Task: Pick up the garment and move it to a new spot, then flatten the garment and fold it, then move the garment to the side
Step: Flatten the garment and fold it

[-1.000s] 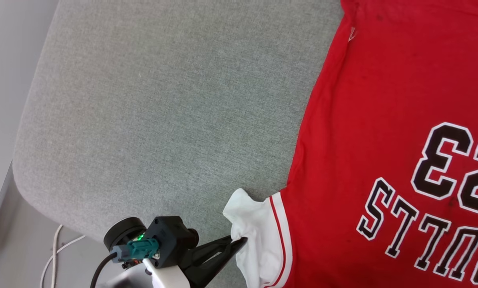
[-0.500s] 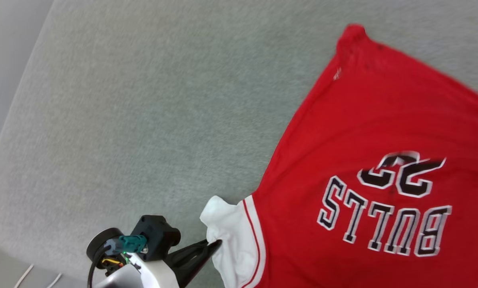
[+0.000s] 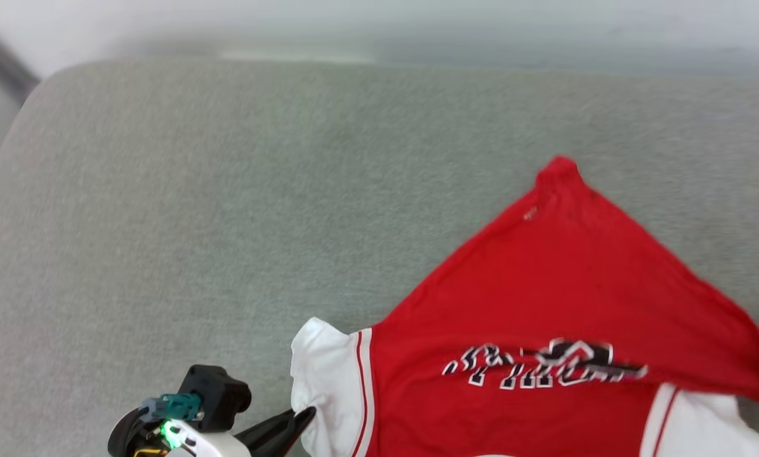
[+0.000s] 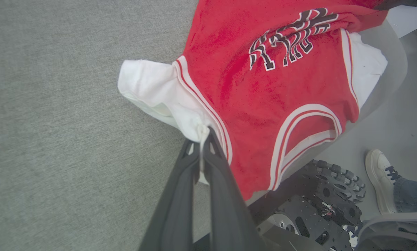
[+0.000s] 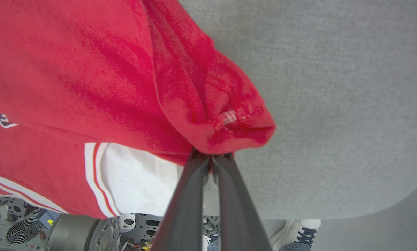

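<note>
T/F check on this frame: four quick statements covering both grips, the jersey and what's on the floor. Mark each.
1. The left gripper is shut on a white sleeve of the garment. True.
2. The right gripper is open, clear of the cloth. False: it is shut on a bunched red edge of the garment.
3. The garment lies lettering side down on the grey surface. False: the black-and-white lettering faces up.
4. A person's white shoe is on the floor near the robot's wheeled base. True.
</note>
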Controlling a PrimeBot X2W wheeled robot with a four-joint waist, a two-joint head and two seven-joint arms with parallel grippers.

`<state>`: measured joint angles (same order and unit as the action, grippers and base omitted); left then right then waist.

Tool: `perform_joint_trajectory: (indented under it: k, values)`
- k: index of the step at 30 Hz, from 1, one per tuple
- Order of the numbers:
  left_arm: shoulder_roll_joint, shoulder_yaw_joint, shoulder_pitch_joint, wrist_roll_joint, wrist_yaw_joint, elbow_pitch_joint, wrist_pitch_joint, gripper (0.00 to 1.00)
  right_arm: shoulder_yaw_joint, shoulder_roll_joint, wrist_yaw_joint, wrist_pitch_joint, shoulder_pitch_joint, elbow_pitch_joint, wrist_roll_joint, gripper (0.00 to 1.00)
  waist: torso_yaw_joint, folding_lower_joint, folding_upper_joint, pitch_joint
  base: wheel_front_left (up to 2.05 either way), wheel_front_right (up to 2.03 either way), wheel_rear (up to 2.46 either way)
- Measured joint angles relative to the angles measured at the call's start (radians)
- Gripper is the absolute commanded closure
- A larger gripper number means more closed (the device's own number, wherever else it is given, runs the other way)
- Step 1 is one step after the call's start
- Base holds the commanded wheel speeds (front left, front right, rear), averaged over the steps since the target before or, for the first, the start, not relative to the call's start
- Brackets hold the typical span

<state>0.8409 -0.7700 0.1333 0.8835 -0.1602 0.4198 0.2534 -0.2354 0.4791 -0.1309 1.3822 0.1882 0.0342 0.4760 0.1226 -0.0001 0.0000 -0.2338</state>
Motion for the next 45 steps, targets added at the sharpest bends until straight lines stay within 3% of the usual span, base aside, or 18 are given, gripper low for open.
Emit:
perform_joint_trajectory:
  k: [11,19,20,27,34,45]
  values:
    - [0.001,0.021,-0.051,0.031,-0.034,-0.004,-0.037,1.00,-0.070,-0.096,0.000,-0.074,-0.284,0.081,0.037,1.00,-0.076,-0.0001,0.0000,0.100,0.00,0.00,0.00]
    - [0.018,0.029,-0.068,0.034,-0.046,0.000,-0.045,1.00,-0.059,-0.128,0.000,-0.146,-0.333,0.037,0.039,0.98,-0.087,0.0000,0.0000,0.118,0.00,0.00,0.00]
    - [0.020,0.029,-0.068,0.034,-0.047,0.001,-0.045,1.00,-0.055,-0.126,0.000,-0.155,-0.333,0.035,0.043,0.02,-0.087,-0.0001,0.0000,0.119,0.00,0.00,0.00]
    - [0.022,0.024,-0.068,0.027,-0.051,0.009,-0.039,1.00,-0.014,-0.049,0.000,-0.183,-0.296,0.074,0.088,0.00,-0.077,0.0000,0.0000,0.116,0.00,0.00,0.00]
    - [0.021,0.023,-0.064,0.009,-0.060,0.023,-0.039,1.00,0.012,0.019,0.000,-0.144,-0.172,0.185,0.133,0.00,-0.051,0.0001,0.0000,0.090,0.00,0.00,0.00]
    - [0.005,0.017,0.001,-0.036,-0.049,0.074,-0.033,1.00,0.080,-0.021,0.000,-0.060,0.128,0.195,0.102,0.00,0.028,0.0003,0.0000,-0.017,0.00,0.00,0.00]
